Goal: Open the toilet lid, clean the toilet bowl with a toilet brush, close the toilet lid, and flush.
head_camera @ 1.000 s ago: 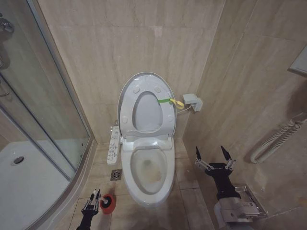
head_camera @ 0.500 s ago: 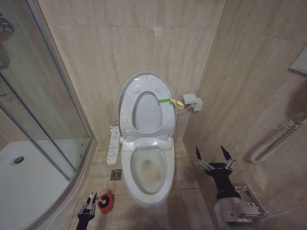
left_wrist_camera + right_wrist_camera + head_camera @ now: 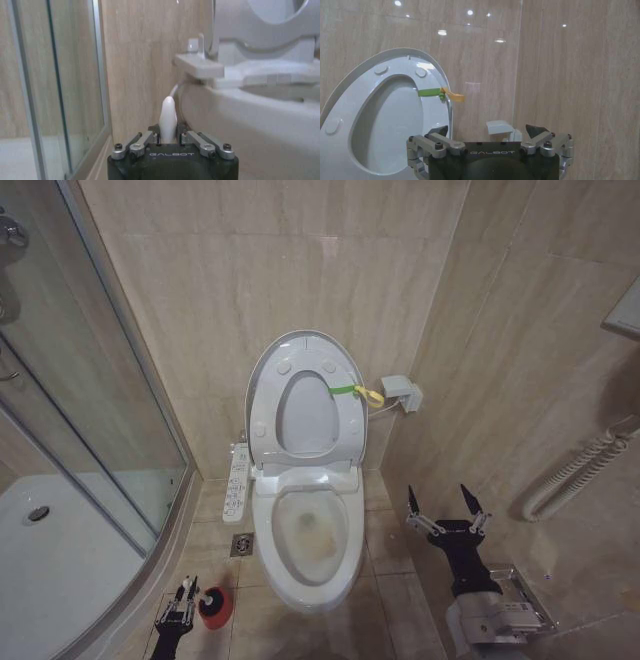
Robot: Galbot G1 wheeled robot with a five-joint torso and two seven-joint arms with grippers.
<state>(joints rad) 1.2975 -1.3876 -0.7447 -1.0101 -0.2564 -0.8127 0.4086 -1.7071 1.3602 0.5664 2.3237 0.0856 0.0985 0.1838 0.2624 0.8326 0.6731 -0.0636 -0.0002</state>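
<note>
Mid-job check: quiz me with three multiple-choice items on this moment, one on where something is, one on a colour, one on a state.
1. Where is the left gripper?
A. over the bowl
B. low on the floor left of the toilet, at the brush holder
C. on the lid

2. What colour is the brush holder?
A. red
B. blue
C. white

3. How does the lid stand?
A. shut over the bowl
B. half lowered
C. raised against the wall

Answers:
1 B: the head view shows the left gripper by the holder, left of the bowl; in the left wrist view the white brush handle rises between its fingers.
2 A: the holder is a red round cup.
3 C: the lid stands upright with the ring seat, the stained bowl exposed. The right gripper waits open, right of the toilet.
</note>
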